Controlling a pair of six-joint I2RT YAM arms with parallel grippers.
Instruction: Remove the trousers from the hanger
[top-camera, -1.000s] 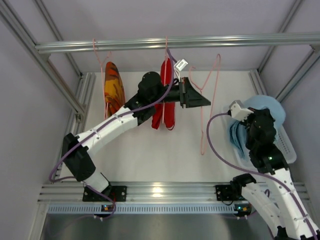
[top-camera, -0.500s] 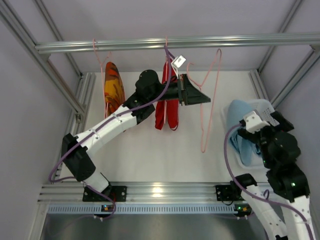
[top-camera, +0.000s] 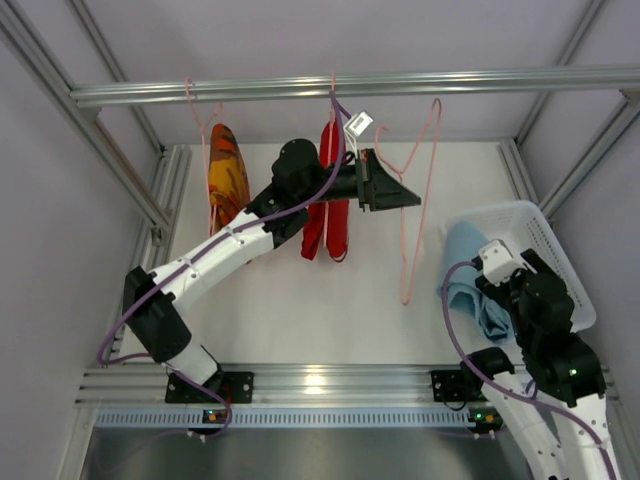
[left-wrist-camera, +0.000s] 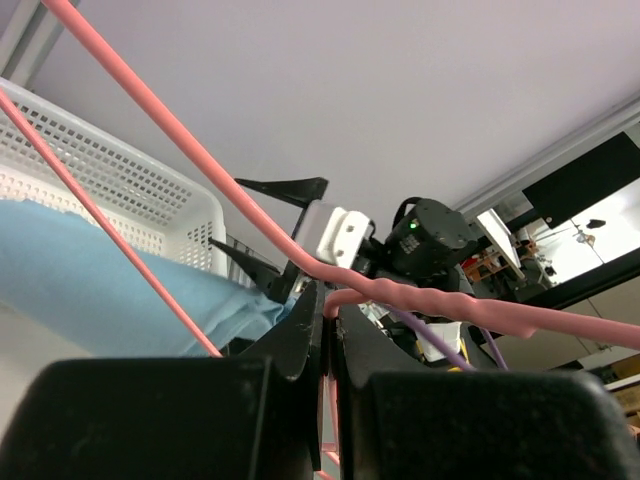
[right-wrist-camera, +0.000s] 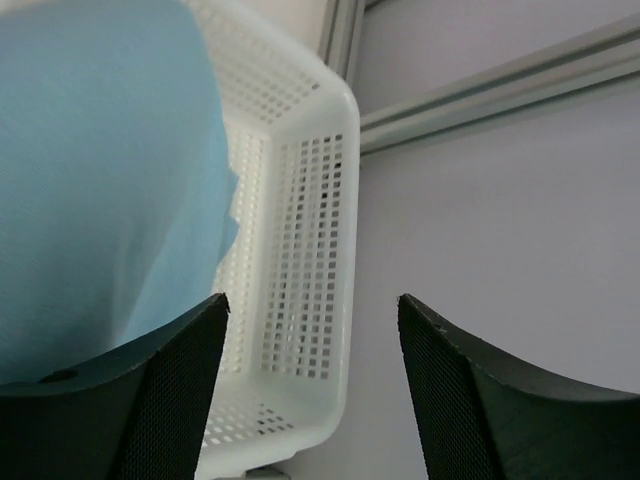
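Far to the left of the left tool (left-wrist-camera: 325, 300), the orange-yellow patterned trousers (top-camera: 227, 175) hang from the rail (top-camera: 480, 78) above the tabletop (top-camera: 300, 300). The red trousers (top-camera: 327, 215) hang nearer, just behind this tool, beside its wrist. The left tool is clenched on the wire of a pink hanger (left-wrist-camera: 200, 153); the wrist view shows the wire caught between the closed fingers. The rest of that hanger dangles from the fingers just to the tool's right.

Well to the right lie the light blue trousers (top-camera: 470, 270), in a white basket (top-camera: 560, 250) and spilling over its near-left rim. They are just left of the right tool (right-wrist-camera: 310, 400) and partly under it. The right tool is released, its fingers (right-wrist-camera: 165, 400) spread with nothing between them, pointing at the basket's perforated wall.
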